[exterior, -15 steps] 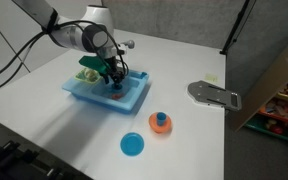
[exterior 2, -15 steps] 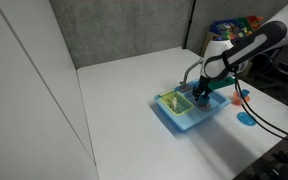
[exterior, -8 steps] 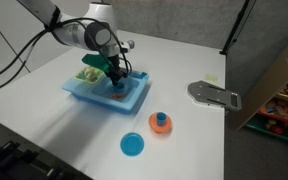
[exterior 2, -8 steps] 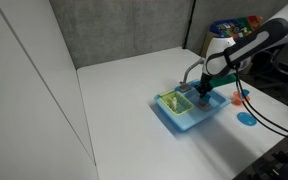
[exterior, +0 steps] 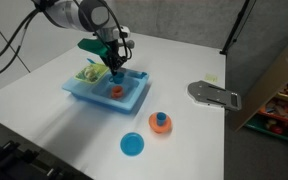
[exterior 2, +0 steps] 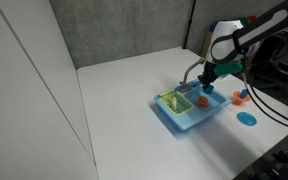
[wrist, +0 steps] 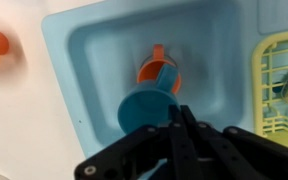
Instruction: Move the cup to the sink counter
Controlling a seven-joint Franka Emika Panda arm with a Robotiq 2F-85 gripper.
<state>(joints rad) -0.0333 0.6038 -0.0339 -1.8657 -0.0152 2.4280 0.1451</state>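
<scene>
- The gripper (exterior: 115,72) hung above the sink (exterior: 92,100), over its open basin. It was clear of the basin floor in both exterior views.
- In the wrist view the gripper (wrist: 179,113) showed its fingers pressed together, with a blue cup between them.
- The orange cup (exterior: 115,91) lay on the floor of the basin, below the gripper and apart from it. None of it was on the flat rim.
- From the wrist, the cup (wrist: 157,72) showed an orange body with the blue cup just below it, near the fingertips. It sat inside the sink (wrist: 56,100) walls.
- The other compartment held a yellow-green rack (wrist: 279,80), beside the basin.
- In an exterior view the gripper (exterior 2: 206,88) stood over the cup (exterior 2: 201,101), at the sink (exterior 2: 174,121) end nearer the toys.
- On the table (exterior: 44,125), outside the sink, stood an orange piece (exterior: 160,122) with a blue knob. A blue disc (exterior: 132,145) lay near it.
- A grey plate (exterior: 216,95) lay well apart from the sink, toward the table edge.
</scene>
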